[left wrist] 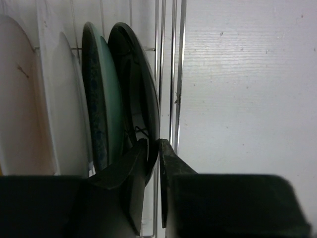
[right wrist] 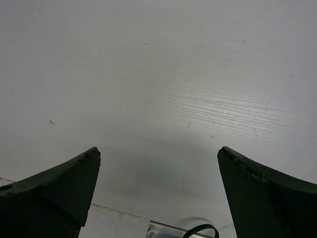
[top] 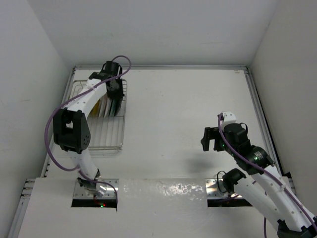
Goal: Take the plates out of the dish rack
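The wire dish rack [top: 106, 139] stands at the table's far left with several plates [top: 105, 106] upright in its slots. In the left wrist view a dark-looking plate [left wrist: 133, 84] is the rightmost, beside a teal-blue one [left wrist: 106, 104] and two pale ones [left wrist: 64, 99]. The rack's side wires [left wrist: 171, 74] run just right of the dark plate. My left gripper [top: 115, 91] [left wrist: 153, 148] is shut on the dark plate's rim, one finger on each face. My right gripper [top: 210, 140] [right wrist: 158, 153] is open and empty above bare table, far from the rack.
White walls enclose the table on three sides, with metal rails [top: 257, 104] along its edges. A white strip [top: 163, 191] and the arms' mounting plates [top: 96, 191] lie at the near edge. The table surface [top: 178, 109] lies between the rack and the right arm.
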Available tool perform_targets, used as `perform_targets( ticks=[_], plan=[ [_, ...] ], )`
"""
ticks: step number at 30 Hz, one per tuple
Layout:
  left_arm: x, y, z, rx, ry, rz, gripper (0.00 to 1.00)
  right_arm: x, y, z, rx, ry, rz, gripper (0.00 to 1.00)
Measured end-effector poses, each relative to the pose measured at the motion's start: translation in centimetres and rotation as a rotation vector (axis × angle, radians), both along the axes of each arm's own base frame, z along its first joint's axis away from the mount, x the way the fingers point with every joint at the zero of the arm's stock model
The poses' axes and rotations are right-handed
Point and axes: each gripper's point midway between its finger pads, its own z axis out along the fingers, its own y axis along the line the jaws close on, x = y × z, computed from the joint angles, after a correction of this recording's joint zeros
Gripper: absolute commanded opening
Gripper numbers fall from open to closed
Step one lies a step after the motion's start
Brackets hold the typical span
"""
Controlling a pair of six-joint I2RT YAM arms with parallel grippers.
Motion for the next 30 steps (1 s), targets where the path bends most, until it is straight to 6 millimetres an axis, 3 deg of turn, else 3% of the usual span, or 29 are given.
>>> perform_targets(
  ticks=[5,12,23,27,30],
  plan=[
    [0.0,-0.3,-0.2,-0.009,0.004,-0.022,0.00,0.0,0.2,-0.1,0.009,0.004,0.002,0.99],
    [0.2,-0.3,1.5,-0.007,-0.004,-0.033,0.00,0.0,0.3,-0.1,0.015,0.009,0.001,0.99],
    [1.8,-1.7,8.5,-0.077,-0.121,-0.066,0.00,0.3,0.5,-0.2,0.021,0.013,-0.010,0.99],
    [1.4,-3.5,10.9,-0.144,-0.168,-0.125,0.00,0.7,0.4,0.0,0.014,0.022,-0.029,0.99],
    [0.7,-5.3,12.9,-0.159,-0.222,-0.180,0.00,1.5,0.2,1.3,0.015,0.007,-0.071,0.99]
  ],
)
